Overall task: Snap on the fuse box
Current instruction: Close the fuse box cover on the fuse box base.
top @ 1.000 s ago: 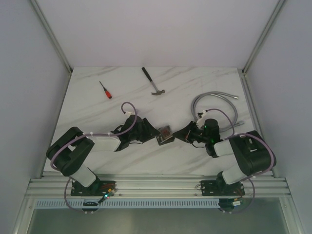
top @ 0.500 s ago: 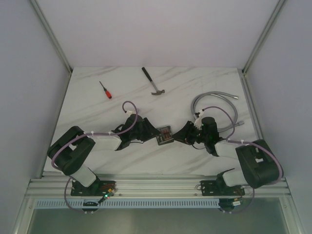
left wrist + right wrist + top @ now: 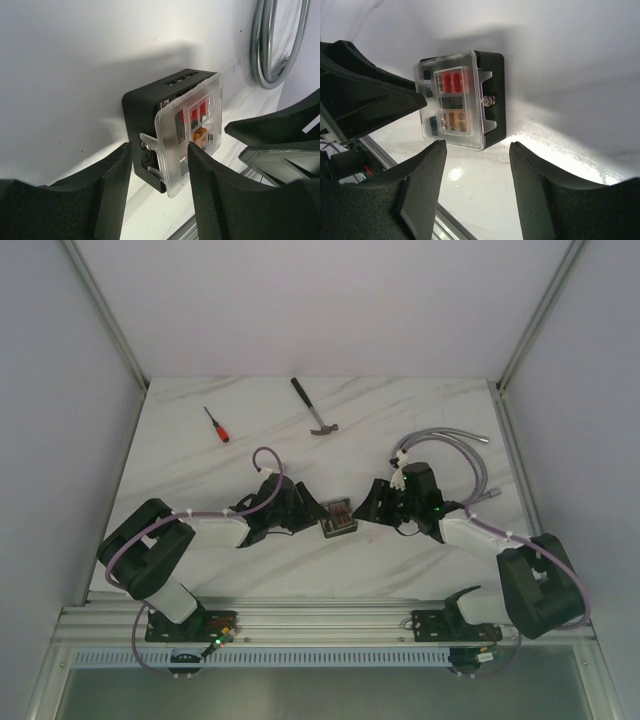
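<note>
Left jaws clasp black fuse box (image 3: pixel 145 112); clear cover (image 3: pixel 192 137) on.

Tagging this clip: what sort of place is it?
Probably a lab robot cell: aluminium frame around white walls, a marble-pattern table with a hammer, screwdriver and fuse box.

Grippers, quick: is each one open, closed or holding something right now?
Left gripper: closed on the fuse box, a finger on each side.
Right gripper: open, holding nothing; the fuse box sits just past its fingertips.
</note>
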### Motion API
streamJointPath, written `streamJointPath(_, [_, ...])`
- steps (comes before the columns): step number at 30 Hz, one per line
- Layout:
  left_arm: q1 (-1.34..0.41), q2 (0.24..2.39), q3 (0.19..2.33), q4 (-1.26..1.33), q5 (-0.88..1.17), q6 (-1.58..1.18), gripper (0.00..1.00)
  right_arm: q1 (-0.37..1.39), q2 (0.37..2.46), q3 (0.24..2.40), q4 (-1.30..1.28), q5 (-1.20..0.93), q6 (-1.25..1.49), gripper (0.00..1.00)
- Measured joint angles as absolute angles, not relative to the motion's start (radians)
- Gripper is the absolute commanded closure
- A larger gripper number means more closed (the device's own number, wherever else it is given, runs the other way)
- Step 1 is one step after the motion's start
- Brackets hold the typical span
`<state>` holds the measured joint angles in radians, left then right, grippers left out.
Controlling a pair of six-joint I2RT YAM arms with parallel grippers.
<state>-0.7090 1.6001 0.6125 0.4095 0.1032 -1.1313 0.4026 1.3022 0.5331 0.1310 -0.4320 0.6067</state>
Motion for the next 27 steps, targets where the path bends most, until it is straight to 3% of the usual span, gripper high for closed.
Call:
streamJointPath(14, [-0.724,1.6,0.624,0.402,0.139,-1.131,0.4,0.522,1.423,0.643,0.058,-0.348,0.549,0.51])
streamJointPath(21, [-0.727,1.6,0.629,0.4,0.138,-1.125,0.41,0.571,1.423,0.661,0.015,-0.313,0.54,0.52])
streamJointPath(27, [-0.727,1.6,0.63,0.394,0.131,-1.123,0.4,0.593,1.423,0.693,-0.044,-0.265,0.521,0.46])
